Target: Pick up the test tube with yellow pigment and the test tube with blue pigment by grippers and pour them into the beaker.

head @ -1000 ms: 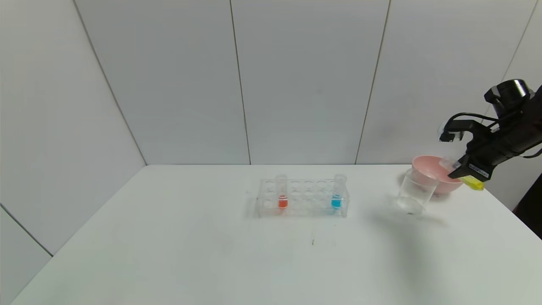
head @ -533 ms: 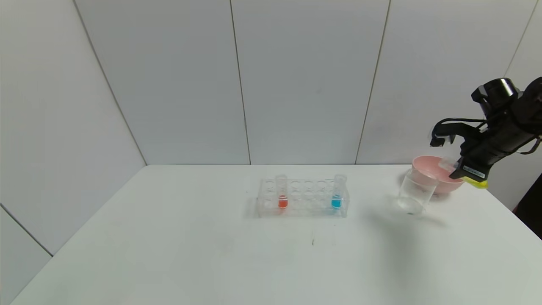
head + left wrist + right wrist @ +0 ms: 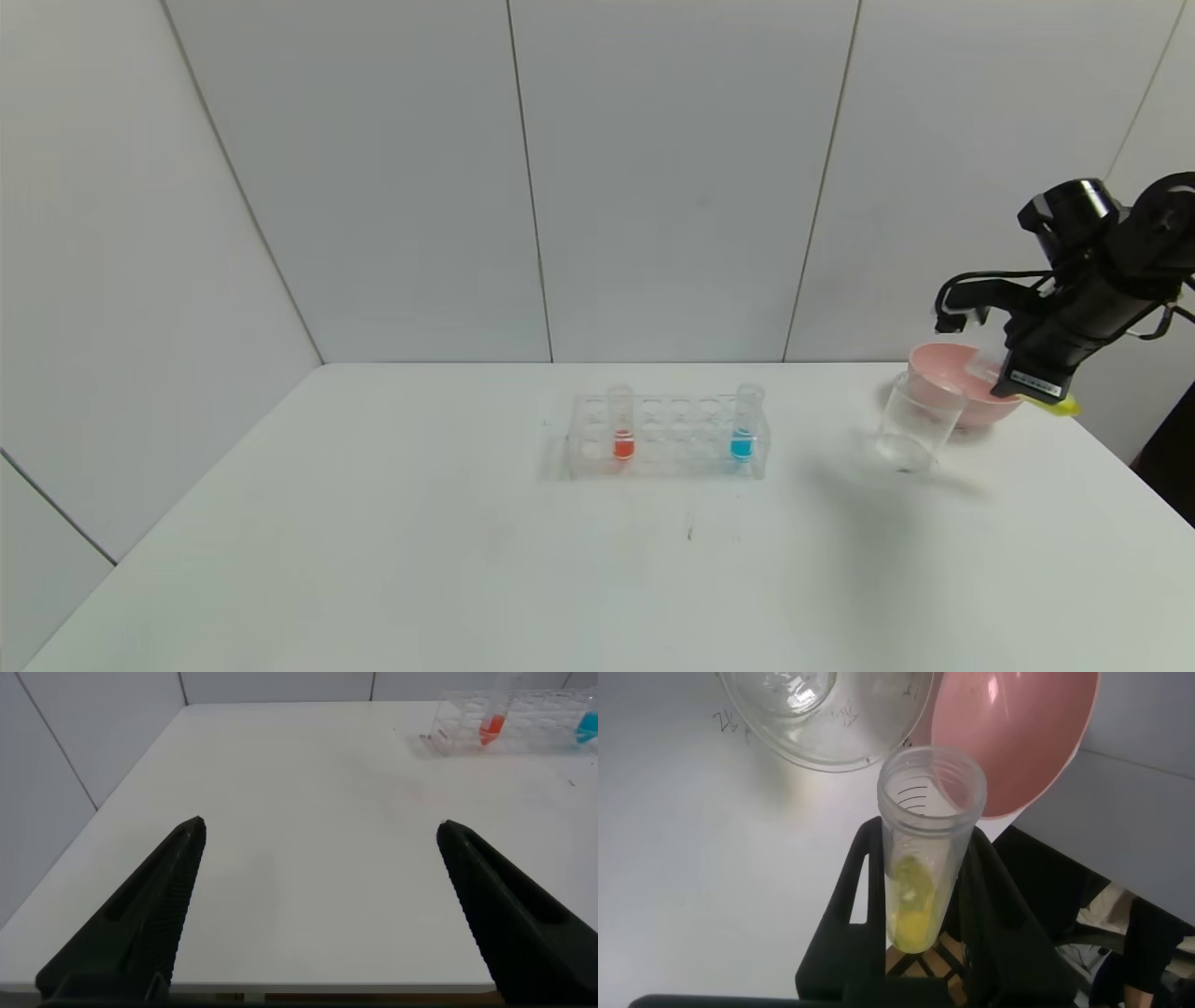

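Observation:
My right gripper [image 3: 1019, 381] is shut on the test tube with yellow pigment [image 3: 922, 873], held tilted above the table's right side, its open mouth toward the beaker [image 3: 917, 425] and over the pink bowl's near side. In the right wrist view the yellow liquid sits low in the tube and the beaker rim [image 3: 827, 756] lies just past the mouth. The test tube with blue pigment [image 3: 743, 423] stands at the right end of the clear rack [image 3: 668, 437]. My left gripper [image 3: 320, 831] is open and empty over the table's near left part.
A pink bowl [image 3: 954, 375] stands right behind the beaker, near the table's right edge. A tube with red-orange liquid [image 3: 622, 423] stands at the rack's left end. Grey wall panels close the back and left.
My right gripper has turned a little in place with the yellow tube. The left gripper, rack and beaker have not moved.

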